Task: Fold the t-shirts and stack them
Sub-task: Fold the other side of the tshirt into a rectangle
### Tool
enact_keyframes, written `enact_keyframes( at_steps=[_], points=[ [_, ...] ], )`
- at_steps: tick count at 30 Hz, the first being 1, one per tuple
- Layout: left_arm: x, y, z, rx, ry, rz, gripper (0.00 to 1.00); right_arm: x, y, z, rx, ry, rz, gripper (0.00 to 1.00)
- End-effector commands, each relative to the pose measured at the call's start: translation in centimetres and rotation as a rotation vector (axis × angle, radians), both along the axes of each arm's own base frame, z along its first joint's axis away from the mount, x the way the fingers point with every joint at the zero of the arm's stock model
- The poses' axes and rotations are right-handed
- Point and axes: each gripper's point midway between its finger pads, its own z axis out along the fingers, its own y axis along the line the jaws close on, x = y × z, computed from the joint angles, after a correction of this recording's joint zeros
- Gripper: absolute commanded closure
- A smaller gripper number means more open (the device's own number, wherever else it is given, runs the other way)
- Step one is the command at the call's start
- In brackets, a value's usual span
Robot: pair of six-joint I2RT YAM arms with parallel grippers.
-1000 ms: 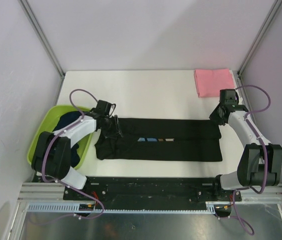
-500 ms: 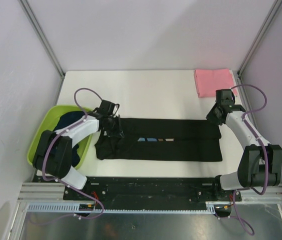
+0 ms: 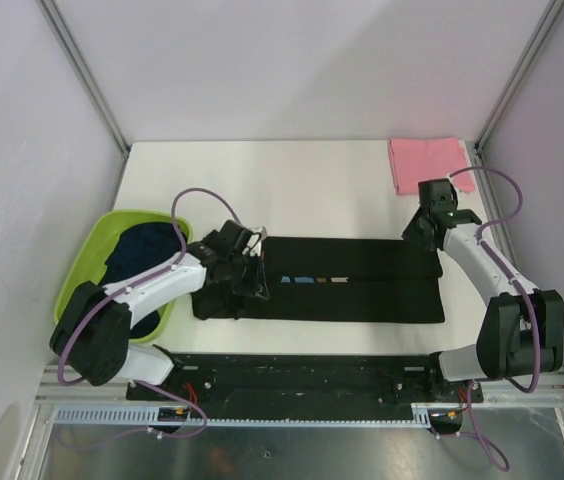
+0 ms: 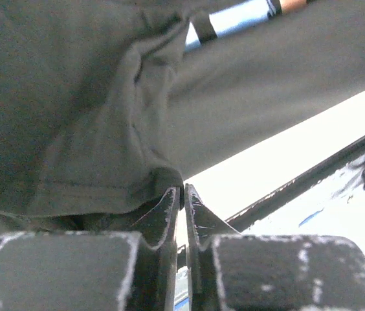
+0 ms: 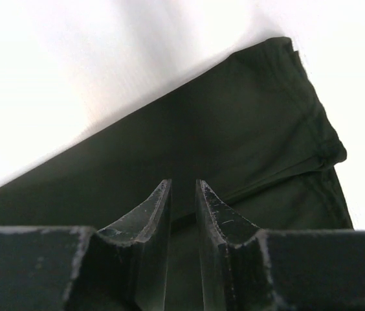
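Currently pinching the wrinkled hem of the long black shirt, centre frame, with the left gripper; holding the right gripper, narrowed to a slit, over its smooth upper-right corner.

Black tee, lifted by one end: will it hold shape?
Probably not: the black t-shirt is bunched and creased at its left end, so it should sag limply. Looks thin, likely light. Its loosely folded flaps could fall open.

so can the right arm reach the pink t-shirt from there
Probably yes: the folded pink t-shirt lies just beyond the right gripper, with only bare table between them.
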Motion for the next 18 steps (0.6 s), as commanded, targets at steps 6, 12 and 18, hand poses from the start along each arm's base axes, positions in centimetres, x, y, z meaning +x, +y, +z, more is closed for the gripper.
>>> enact_keyframes(
  at_steps=[6,12,18],
  points=[
    [-3.0,-1.8,0.7,-0.057,-0.002,-0.144,0.46,0.2,4.6,2.0,0.007,-0.058,0.081,0.74],
    [-2.3,-0.8,4.2,-0.098,-0.107,-0.035,0.45,-0.6,11.1,2.2,0.071,-0.089,0.218,0.74],
    [-1.0,6.0,3.5,0.046,-0.132,0.369,0.54,-3.2,20.3,2.3,0.141,-0.135,0.404,0.74]
  ],
)
